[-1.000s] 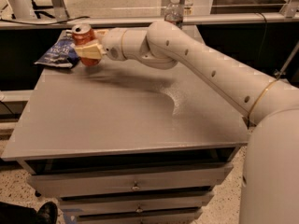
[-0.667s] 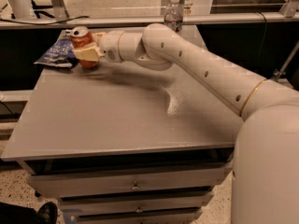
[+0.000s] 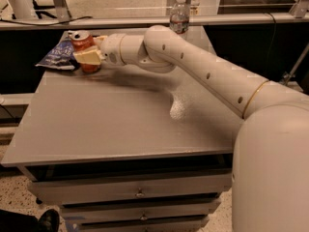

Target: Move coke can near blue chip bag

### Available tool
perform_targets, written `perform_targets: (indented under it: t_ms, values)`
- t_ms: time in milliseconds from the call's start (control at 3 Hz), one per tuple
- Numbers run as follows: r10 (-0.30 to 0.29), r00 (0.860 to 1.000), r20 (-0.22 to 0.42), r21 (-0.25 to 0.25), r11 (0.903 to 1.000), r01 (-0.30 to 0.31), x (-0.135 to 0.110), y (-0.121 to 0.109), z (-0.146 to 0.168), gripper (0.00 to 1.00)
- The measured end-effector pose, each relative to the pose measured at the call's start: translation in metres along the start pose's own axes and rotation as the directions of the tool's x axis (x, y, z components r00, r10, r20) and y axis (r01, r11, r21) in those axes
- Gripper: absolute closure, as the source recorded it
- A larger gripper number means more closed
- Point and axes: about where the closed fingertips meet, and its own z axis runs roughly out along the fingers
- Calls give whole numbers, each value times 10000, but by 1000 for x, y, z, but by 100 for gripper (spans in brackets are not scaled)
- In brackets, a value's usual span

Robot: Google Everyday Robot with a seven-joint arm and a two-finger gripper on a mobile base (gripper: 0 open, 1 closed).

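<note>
Dim, warm overhead light is seen; glare is thrown on the table (image 3: pixel 179 106), and shadow is cast beneath the gripper (image 3: pixel 91 50) releasing the coke can (image 3: pixel 81 38) at ten o'clock.

Glossy gripper (image 3: pixel 87 52) at metal can (image 3: pixel 81 37), matt table (image 3: pixel 120 124)

You have the coke can (image 3: pixel 81 39) upright at the far-left corner of the table (image 3: pixel 116 129), red-orange with a silver top, between the opening fingers of the gripper (image 3: pixel 88 50). Just to its left, touching or nearly so, the blue chip bag (image 3: pixel 57 58) lies flat and crinkled, dark blue with white markings.
</note>
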Motion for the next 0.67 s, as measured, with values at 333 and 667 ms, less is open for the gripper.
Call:
perform_targets:
  t_ms: [333, 667]
  values:
    - [115, 9999, -6, -56, 9999, -115, 1, 2, 0, 35]
    - [299, 9995, 53, -186, 9994, -298, 1, 8, -1, 12]
